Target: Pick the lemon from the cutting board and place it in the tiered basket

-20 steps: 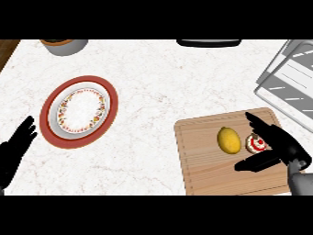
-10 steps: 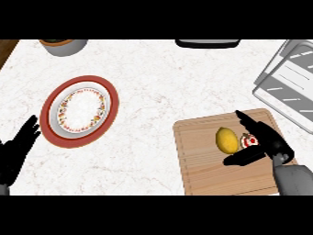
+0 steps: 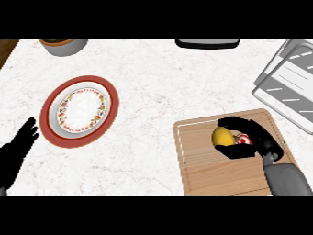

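Right black hand (image 3: 257,140) curls grasping the yellow oval lemon (image 3: 221,136) on the wooden cutting board (image 3: 206,170); next, lift toward the grey wire tiered basket (image 3: 298,82).

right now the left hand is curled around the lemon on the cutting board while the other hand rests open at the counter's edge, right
Not quite: the head view shows the right hand curled around the lemon on the cutting board. The left hand is the one resting open at the counter's left edge.
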### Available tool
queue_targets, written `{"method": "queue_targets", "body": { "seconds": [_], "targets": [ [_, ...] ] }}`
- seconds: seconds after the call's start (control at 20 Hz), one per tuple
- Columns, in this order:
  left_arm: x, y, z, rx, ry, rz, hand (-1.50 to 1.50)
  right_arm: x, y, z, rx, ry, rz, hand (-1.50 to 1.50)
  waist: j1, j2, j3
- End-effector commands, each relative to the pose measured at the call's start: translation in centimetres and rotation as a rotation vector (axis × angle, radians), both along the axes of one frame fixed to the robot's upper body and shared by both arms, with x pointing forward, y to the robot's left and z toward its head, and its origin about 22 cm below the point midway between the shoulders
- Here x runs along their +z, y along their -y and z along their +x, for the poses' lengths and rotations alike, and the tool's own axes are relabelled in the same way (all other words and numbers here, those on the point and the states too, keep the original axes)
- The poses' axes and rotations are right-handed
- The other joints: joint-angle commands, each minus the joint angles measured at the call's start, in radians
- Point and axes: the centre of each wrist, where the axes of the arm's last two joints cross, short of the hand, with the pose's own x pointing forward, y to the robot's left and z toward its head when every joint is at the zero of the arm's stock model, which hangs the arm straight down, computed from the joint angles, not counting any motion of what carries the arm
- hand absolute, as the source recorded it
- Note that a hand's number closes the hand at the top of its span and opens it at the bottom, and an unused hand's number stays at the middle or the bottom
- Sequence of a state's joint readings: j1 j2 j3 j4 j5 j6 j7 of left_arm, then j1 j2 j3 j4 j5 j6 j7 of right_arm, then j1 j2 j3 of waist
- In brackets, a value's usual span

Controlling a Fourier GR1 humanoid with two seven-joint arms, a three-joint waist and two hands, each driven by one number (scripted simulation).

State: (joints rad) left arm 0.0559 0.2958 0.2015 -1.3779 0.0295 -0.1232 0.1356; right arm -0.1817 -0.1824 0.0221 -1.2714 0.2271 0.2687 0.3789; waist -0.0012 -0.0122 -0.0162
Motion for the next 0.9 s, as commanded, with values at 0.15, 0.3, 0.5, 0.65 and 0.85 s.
{"method": "queue_targets", "body": {
  "seconds": [0.15, 0.3, 0.5, 0.65, 0.85],
  "targets": [
    [2.1, -0.1, 1.9, 0.01, -0.008, -0.002, 0.0, -2.3, -0.8, -0.9, -0.051, 0.082, 0.032, 1.5, 0.002, 0.012, 0.017],
    [-0.1, 1.1, 0.8, 0.0, -0.007, 0.001, 0.0, -0.3, 0.7, 0.7, -0.111, 0.128, 0.037, 1.5, 0.003, 0.012, 0.016],
    [1.0, -0.2, -0.3, -0.004, 0.011, 0.001, 0.0, -0.4, 1.6, -2.9, -0.168, 0.123, -0.01, 1.5, 0.0, 0.011, 0.016],
    [1.1, 0.9, 1.1, -0.046, -0.003, 0.02, 0.0, 4.7, -6.3, 4.9, -0.328, 0.194, -0.289, 1.5, 0.059, 0.018, 0.012],
    [1.6, 1.9, 2.5, -0.089, 0.022, 0.015, 0.0, 8.0, -8.8, 7.8, -0.433, 0.228, -0.563, 1.5, 0.101, 0.025, 0.002]
  ]
}}
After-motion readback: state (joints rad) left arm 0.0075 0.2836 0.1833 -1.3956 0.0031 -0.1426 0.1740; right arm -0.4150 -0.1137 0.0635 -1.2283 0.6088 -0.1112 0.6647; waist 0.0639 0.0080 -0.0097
